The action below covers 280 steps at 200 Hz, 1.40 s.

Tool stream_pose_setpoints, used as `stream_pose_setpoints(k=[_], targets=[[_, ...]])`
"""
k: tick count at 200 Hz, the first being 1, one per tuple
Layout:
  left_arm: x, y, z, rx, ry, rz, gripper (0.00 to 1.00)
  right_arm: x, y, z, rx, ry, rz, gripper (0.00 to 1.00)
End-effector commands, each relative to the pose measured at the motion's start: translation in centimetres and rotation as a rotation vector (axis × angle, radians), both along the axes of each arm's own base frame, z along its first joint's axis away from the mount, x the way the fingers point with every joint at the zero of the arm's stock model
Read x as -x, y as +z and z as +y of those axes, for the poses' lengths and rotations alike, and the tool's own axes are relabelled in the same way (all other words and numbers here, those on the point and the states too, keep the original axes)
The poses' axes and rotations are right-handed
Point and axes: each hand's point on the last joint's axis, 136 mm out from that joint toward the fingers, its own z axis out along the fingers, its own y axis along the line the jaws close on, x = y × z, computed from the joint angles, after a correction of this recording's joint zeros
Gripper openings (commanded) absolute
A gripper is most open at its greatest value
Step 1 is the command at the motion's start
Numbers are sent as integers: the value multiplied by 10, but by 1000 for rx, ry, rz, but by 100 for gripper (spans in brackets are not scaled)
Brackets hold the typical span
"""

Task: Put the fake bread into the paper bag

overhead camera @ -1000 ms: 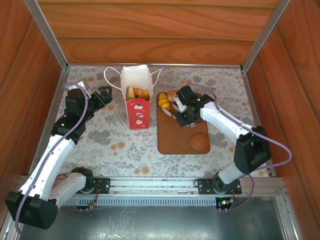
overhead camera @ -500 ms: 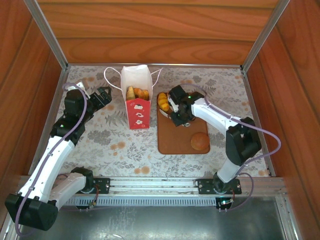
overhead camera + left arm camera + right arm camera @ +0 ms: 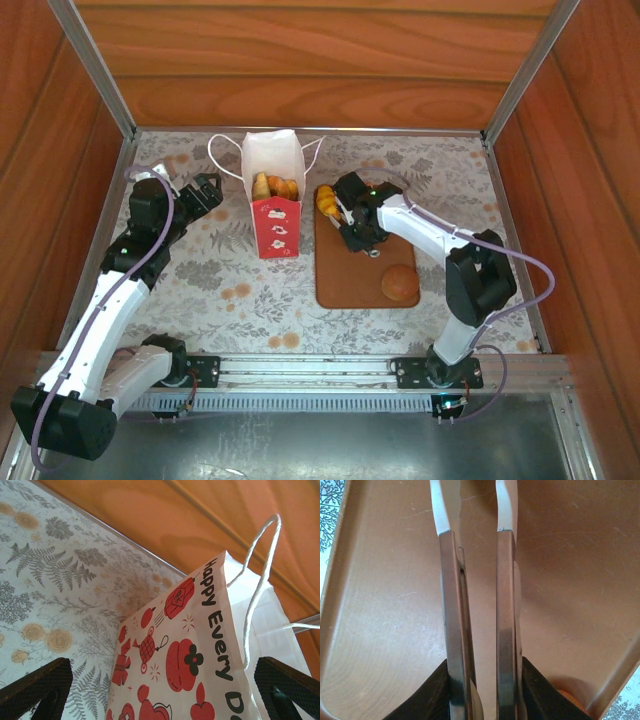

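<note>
Right gripper (image 3: 352, 224), frame centre, clamps the tongs (image 3: 506, 605) (blades slightly apart) over the tray (image 3: 340, 285). It should straddle the croissant (image 3: 326, 201) squarely before squeezing. Left gripper (image 3: 208, 190) gapes beside the bag (image 3: 272, 225).

Left arm (image 3: 105, 310): white shells, black joints
Right arm (image 3: 425, 228): same white and black
Cables (image 3: 545, 290): purple, looped alongside
Bases (image 3: 440, 372): black blocks
Claw fingers (image 3: 35, 687): black, matte
Light (image 3: 372, 192): small green dot
</note>
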Motion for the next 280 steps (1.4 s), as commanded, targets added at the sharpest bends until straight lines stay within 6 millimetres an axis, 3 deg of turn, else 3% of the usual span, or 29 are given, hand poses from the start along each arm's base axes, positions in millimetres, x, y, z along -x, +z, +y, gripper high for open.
stream_pose_setpoints(k=[1,84,109,143,187,244,280], targets=[[1,2,4,-14,8,-5,99,8,21,-7,-14,-27,-44,26],[16,28,-3,-6,-56,-43,99,55,41,-25,-39,-4,-15,23],[23,37,-10,12,-99,-54,99,60,58,-22,-86,4,-46,23],[33,46,-30,63,-219,-64,91,57,97,-28,-81,-10,-174,22],[36,29,-44,121,-238,-10,90,41,149,-44,-38,-62,-318,22],[5,4,-58,183,-204,50,90,29,203,-33,-125,-59,-422,22],[-11,-7,-64,199,-190,92,88,30,228,-39,-147,-63,-490,22]])
